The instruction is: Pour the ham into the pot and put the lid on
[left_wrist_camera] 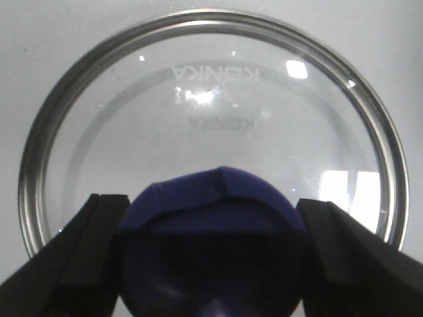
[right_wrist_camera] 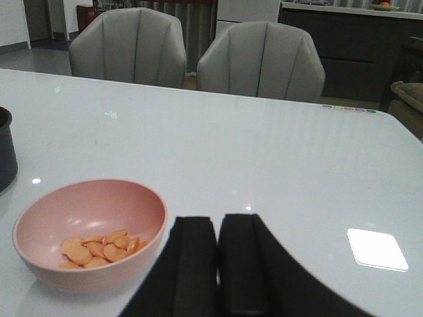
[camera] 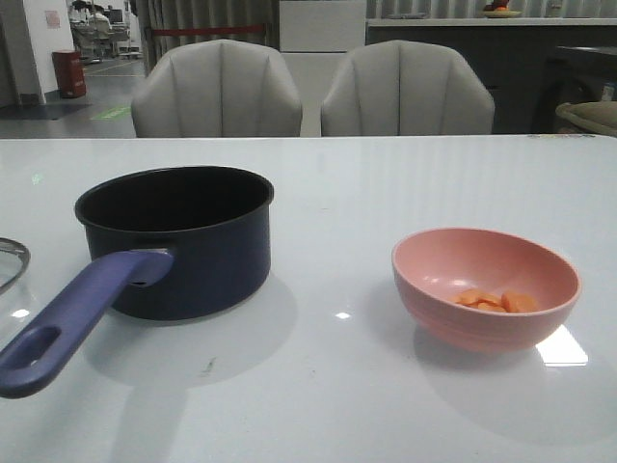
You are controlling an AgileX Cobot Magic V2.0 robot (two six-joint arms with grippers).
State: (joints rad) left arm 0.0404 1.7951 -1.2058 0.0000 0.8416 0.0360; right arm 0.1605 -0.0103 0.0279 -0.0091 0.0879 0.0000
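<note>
The white surface (camera: 386, 183) runs wide and bare between the pot (camera: 178, 241) on the left and the pink bowl (camera: 485, 286) on the right, the two well apart with open room between them and more behind, up to the far edge where two grey chairs (camera: 313, 89) stand. The pot sits upright, its dark inside showing nothing in it, its long purple-blue handle (camera: 72, 323) reaching toward the near left corner. The ham (camera: 496, 301) lies as a small heap of orange slices in the bottom of the pink bowl, toward its near side. The lid (camera: 12, 260) is at the far left edge of the front view, only a sliver of its metal rim in sight, just left of the pot and apart from it.

In the left wrist view the left end effector (left_wrist_camera: 211, 257) grips the lid's dark-blue knob, one black finger (left_wrist_camera: 86, 257) on each side. The lid lies flat on the surface, its rim visible except for the near part, hidden behind the fingers and the knob.

The right end effector (right_wrist_camera: 217, 264) has its fingers pressed together, holding nothing, well above the surface just right of the pink bowl, with bare surface beyond it
</note>
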